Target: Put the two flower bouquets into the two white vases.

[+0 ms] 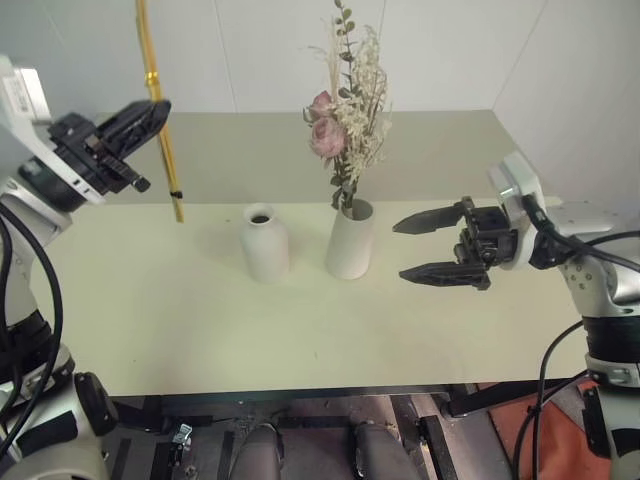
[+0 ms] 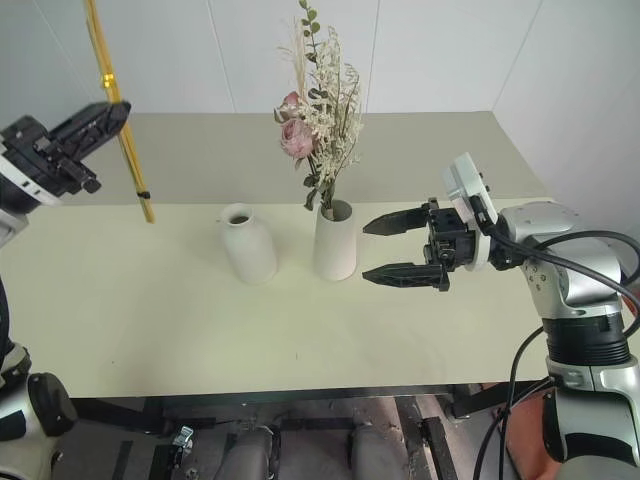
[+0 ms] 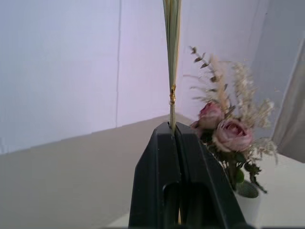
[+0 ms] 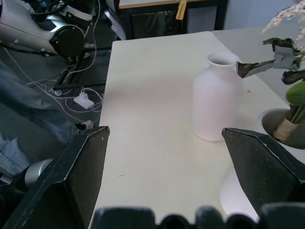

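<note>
A pale table (image 1: 150,320) runs back to a white wall. Near its right side, the right gripper (image 2: 385,248) hangs level, pointing left at the tapered vase (image 1: 350,242), its fingers spread wide on nothing. That vase already holds the bushy bouquet (image 1: 347,120). Just beside it stands the bottle vase (image 1: 264,243), neck empty, bare tabletop all round. High at far left, the left gripper (image 1: 158,108) pinches the slim bouquet (image 1: 160,125) by its yellow stems, well above the table.

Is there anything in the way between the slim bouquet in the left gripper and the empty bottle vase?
Nothing visible: the left gripper holds the slim bouquet's stems above bare table, with the bottle vase's mouth uncovered.
</note>
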You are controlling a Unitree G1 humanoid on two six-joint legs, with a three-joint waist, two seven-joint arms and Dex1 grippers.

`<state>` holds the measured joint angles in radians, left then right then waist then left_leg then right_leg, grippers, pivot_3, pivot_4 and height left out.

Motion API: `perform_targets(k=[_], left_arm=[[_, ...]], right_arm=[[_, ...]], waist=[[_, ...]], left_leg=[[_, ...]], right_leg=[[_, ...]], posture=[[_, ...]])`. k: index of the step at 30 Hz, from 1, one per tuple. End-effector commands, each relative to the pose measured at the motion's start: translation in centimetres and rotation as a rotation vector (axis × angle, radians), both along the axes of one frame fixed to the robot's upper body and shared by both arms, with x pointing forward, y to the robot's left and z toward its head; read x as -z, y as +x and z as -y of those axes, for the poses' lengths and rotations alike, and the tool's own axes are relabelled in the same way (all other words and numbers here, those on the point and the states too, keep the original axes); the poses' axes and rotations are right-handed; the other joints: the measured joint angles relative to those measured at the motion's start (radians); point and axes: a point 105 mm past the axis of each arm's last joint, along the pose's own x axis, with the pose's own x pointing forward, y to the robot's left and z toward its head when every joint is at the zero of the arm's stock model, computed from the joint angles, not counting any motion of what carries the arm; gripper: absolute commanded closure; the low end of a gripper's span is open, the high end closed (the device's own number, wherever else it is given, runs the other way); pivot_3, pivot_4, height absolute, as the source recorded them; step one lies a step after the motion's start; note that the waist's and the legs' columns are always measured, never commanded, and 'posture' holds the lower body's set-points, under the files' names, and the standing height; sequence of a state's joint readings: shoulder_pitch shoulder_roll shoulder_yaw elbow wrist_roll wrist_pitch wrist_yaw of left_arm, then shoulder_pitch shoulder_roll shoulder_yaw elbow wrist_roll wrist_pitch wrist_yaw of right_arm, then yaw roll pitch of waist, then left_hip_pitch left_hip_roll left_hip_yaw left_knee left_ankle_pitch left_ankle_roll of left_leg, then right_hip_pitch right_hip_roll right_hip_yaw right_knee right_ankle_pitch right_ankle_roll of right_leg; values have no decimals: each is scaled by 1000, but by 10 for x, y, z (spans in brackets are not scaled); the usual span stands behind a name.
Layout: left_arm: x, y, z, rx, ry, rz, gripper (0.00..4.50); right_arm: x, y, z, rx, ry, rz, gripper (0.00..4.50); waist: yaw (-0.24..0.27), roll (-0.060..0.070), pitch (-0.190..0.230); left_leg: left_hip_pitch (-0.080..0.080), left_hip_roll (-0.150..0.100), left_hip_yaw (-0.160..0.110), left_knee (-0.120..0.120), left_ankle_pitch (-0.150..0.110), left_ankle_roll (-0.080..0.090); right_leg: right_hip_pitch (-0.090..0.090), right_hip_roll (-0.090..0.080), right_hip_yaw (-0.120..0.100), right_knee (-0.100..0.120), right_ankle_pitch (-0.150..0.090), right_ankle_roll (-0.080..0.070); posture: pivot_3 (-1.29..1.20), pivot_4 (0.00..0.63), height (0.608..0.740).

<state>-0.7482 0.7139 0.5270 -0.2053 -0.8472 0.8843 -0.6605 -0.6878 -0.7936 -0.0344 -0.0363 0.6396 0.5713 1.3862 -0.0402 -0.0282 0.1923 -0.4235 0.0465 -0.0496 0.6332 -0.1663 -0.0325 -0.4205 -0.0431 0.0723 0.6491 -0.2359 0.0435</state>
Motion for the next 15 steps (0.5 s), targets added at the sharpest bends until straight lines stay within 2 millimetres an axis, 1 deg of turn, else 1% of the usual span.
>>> perform_targets(k=[1,4,7,12,15], left_arm=[[-9,-1,18,63,12,64,4465],[-3,7,27,90,20,54,4465],[1,11,31,110,29,48,4465],[5,19,34,129,27,35,4465],[9,24,39,146,34,21,4465]], right_arm=[[-13,3,7,88,17,86,0],[-17,12,9,201,43,108,0],[-21,12,13,270,73,126,0],[-22,2,15,278,77,141,0],[-28,0,14,279,115,142,0]], waist=[[0,0,0],[-1,0,0],[-3,0,0],[-3,0,0],[-2,0,0]], left_leg=[[0,0,0,0,0,0],[0,0,0,0,0,0],[-1,0,0,0,0,0],[0,0,0,0,0,0],[0,0,0,0,0,0]], right_leg=[[0,0,0,0,0,0],[0,0,0,0,0,0],[-1,0,1,0,0,-1],[-1,0,1,0,0,-1],[0,0,1,0,0,0]], posture=[[0,150,740],[0,150,740],[0,150,740],[0,150,740],[0,150,740]])
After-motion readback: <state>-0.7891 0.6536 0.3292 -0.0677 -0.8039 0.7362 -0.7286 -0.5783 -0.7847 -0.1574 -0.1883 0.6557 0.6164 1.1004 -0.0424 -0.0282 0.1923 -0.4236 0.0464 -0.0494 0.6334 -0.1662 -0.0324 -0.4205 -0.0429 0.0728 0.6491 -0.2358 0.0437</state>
